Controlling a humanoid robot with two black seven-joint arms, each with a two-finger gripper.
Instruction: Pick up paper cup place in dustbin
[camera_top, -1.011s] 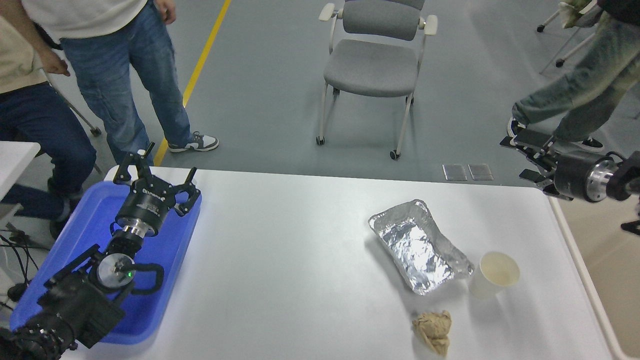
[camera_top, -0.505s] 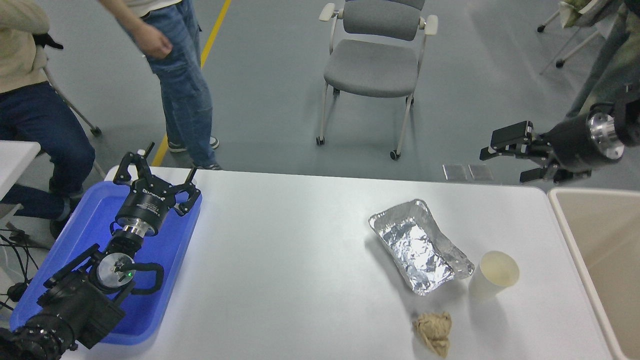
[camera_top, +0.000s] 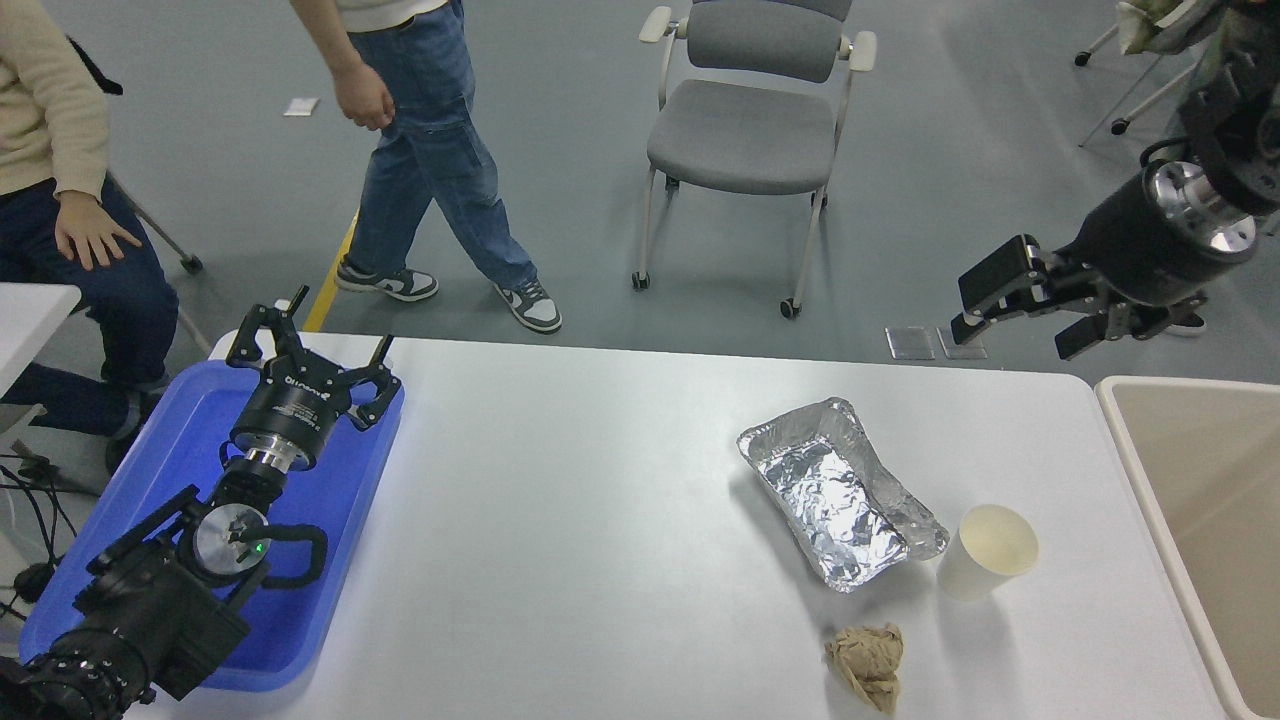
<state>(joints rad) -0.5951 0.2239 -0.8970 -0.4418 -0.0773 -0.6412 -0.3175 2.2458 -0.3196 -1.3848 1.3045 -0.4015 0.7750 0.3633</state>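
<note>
The white paper cup (camera_top: 985, 565) stands upright on the white table (camera_top: 600, 520), its cream inside showing, right beside the foil tray. The beige dustbin (camera_top: 1200, 510) sits past the table's right edge. My right gripper (camera_top: 1010, 315) hangs open high above the table's far right corner, well back from the cup, with nothing between its fingers. My left gripper (camera_top: 308, 352) rests open over the blue tray at the lower left.
A crinkled silver foil tray (camera_top: 838, 490) lies left of the cup. A crumpled brown paper ball (camera_top: 866, 660) lies near the front edge. A blue plastic tray (camera_top: 330, 520) fills the left side. A grey chair (camera_top: 755, 120) and people stand beyond the table.
My right arm has risen and swung slightly to the left, its gripper tilting down toward the table. The person in jeans has walked to the right behind the table.
</note>
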